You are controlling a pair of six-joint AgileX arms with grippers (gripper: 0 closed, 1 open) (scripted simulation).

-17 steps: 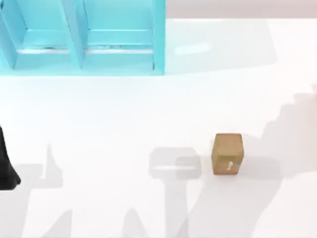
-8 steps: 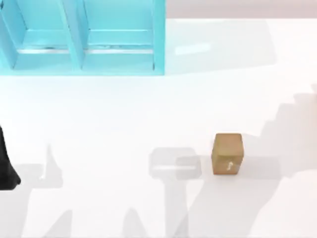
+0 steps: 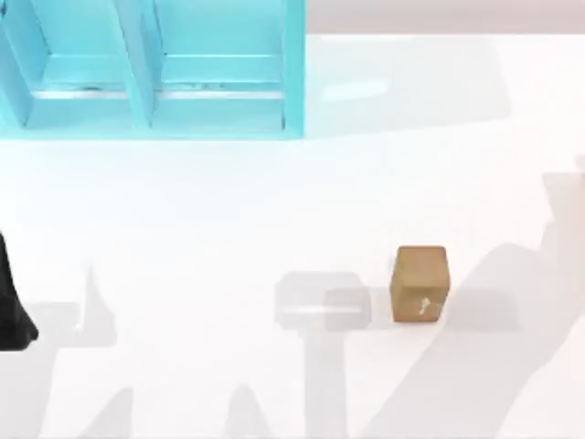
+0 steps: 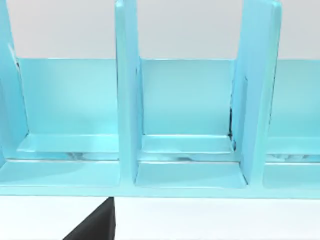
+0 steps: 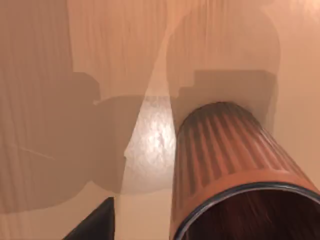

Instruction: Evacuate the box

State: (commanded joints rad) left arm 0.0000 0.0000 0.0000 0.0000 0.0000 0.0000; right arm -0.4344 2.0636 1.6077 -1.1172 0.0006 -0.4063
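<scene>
Looking down from the top, we are seeing one brown box (image 3: 420, 283). It is shaped like a cube with a tiny white mark, and it is sitting on the smooth white table (image 3: 228, 210) toward the right side. It is well apart from the one shiny blue shelf (image 3: 151, 69) at the back left. Our black left arm (image 3: 11, 306) is poking in at the left edge.

At the left wrist, we are facing three flat-walled shelf slots, with a dark tip of our left gripper (image 4: 96, 225) in front.

At the right wrist, we are seeing one round, ribbed orange bin (image 5: 225, 160) on a wood-like floor (image 5: 75, 100), beside a dark tip of our right gripper (image 5: 95, 224).

We cannot tell if either one is open or closed.
</scene>
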